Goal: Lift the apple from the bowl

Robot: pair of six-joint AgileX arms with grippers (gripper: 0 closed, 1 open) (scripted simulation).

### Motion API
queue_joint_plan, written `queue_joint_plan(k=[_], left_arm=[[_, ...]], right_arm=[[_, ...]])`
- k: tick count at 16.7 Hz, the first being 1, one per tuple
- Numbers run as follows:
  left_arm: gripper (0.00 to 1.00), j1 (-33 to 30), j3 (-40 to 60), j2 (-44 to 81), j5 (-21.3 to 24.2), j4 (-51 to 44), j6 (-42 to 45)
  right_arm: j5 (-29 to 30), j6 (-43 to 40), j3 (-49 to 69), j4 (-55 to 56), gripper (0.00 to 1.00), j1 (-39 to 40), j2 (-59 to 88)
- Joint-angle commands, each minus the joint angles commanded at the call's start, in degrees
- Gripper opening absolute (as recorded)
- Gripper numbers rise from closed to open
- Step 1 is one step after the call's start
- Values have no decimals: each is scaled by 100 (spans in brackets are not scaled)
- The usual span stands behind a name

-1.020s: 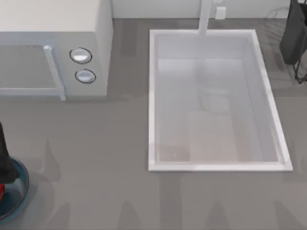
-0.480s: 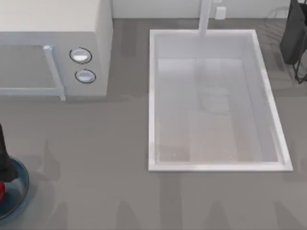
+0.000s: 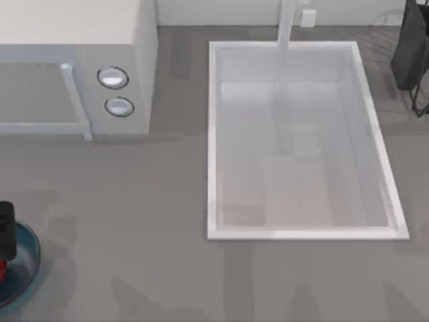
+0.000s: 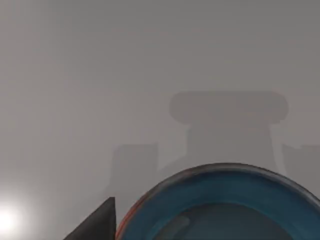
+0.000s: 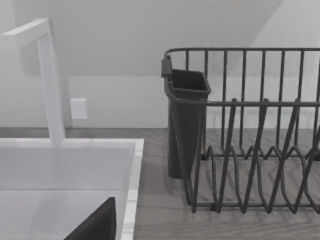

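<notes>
While our left gripper (image 3: 5,231) hangs over the bowl (image 3: 27,265) at the table's (image 3: 134,235) far left edge, we catch a sliver of red, the apple (image 3: 2,270), right beside that dark gripper body and inside the bowl's rim. Whether the apple is touching the bowl's floor or sitting clear of it, we can't tell from above, and we can't tell whether the gripper is clamped on it or loose, because the fingers are cut off at the picture's edge.

From our left wrist, the bowl (image 4: 225,200) curves up in glossy blue with a thin dark rim, a reddish glint along its edge, and one dark finger (image 4: 97,225) pokes in beside it. Grey table (image 4: 125,75) spreads beyond, crossed by soft shadows.

Over on the right, our other arm sits parked at the far right corner, near the dish rack (image 3: 415,60). Its wrist looks out at the wire rack (image 5: 250,130) with a dark cutlery holder (image 5: 185,120) hung on its end, the white faucet (image 5: 50,80) rising next to the sink (image 5: 65,170), and a dark finger (image 5: 97,225) at the edge; we can't tell how that gripper stands either.

Up top, the microwave (image 3: 74,67) sits left of the sink (image 3: 295,141), well apart from the bowl.
</notes>
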Motion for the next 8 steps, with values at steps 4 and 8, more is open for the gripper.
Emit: queue_joint_plan(k=[4,8], left_arm=[[100,201,1229,2062,0,-1530,224],[100,352,2156,3572,1,-2695,393]], right_arm=[[0,0,0,0,100,0,0],[0,0,0,0,100,0,0]])
